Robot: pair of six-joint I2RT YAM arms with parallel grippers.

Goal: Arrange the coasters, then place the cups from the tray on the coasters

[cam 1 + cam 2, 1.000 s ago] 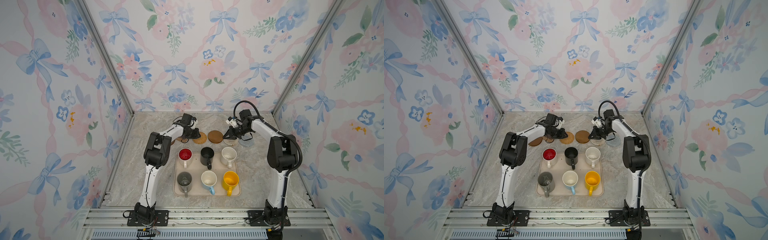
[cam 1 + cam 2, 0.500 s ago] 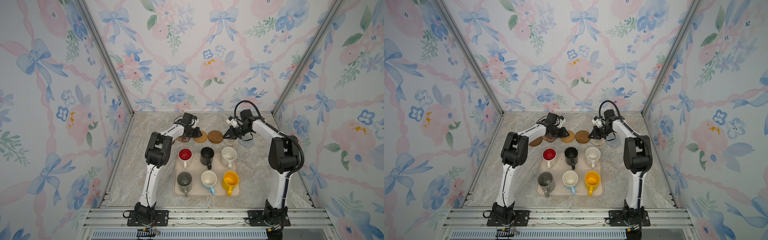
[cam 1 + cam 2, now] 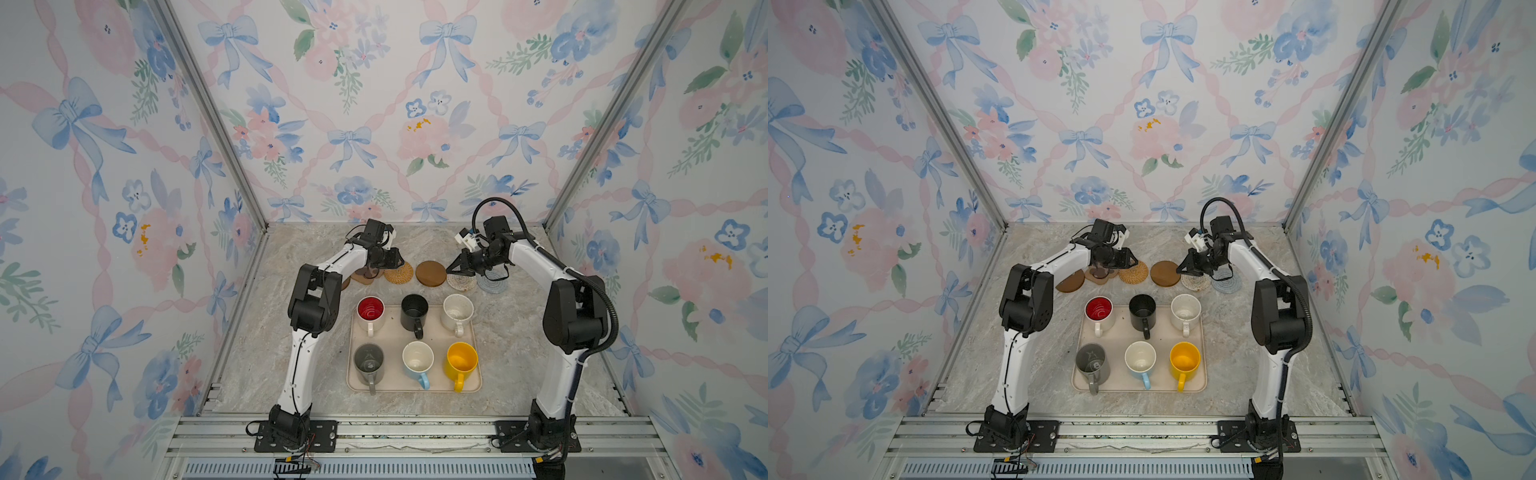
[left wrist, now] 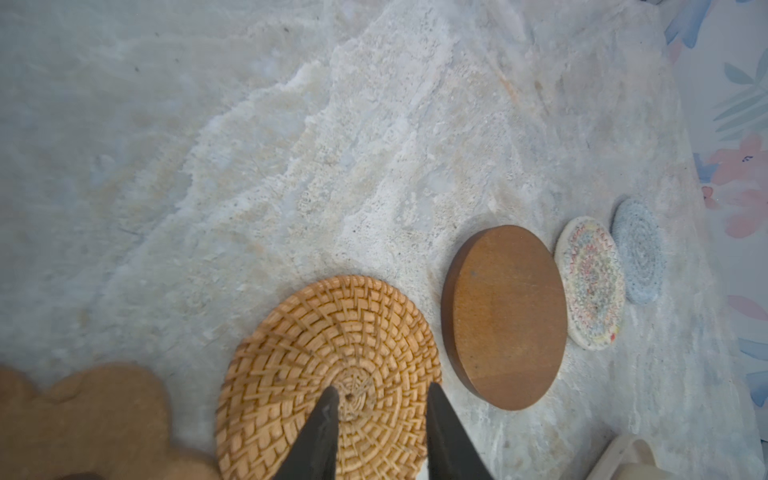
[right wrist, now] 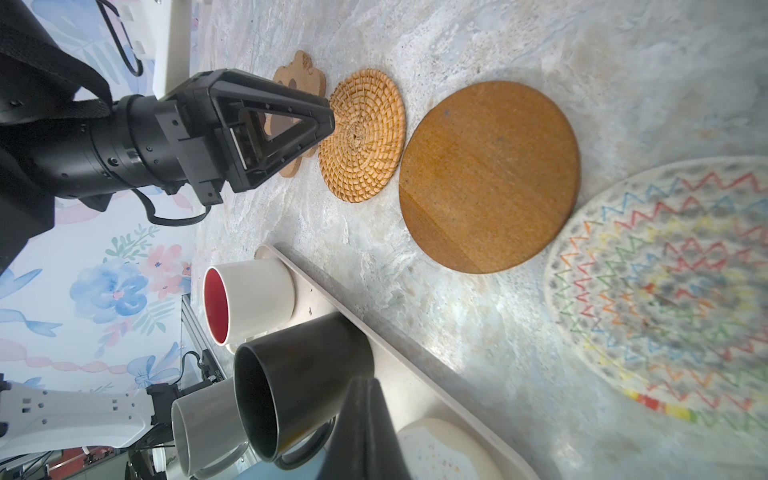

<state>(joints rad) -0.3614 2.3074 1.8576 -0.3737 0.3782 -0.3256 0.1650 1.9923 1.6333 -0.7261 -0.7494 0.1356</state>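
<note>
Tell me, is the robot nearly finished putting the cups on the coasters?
Not yet. Six coasters lie in a row behind the tray. In hand: the left hand is open over the straw coaster; the right hand is shut by the cream coaster. Left: all six cups sit on the tray, none on a coaster.

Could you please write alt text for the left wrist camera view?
The left gripper, slightly open, is over a tan rattan coaster on a marble table. Beyond lie a wooden disc, a cream woven coaster and a blue-grey coaster.
</note>
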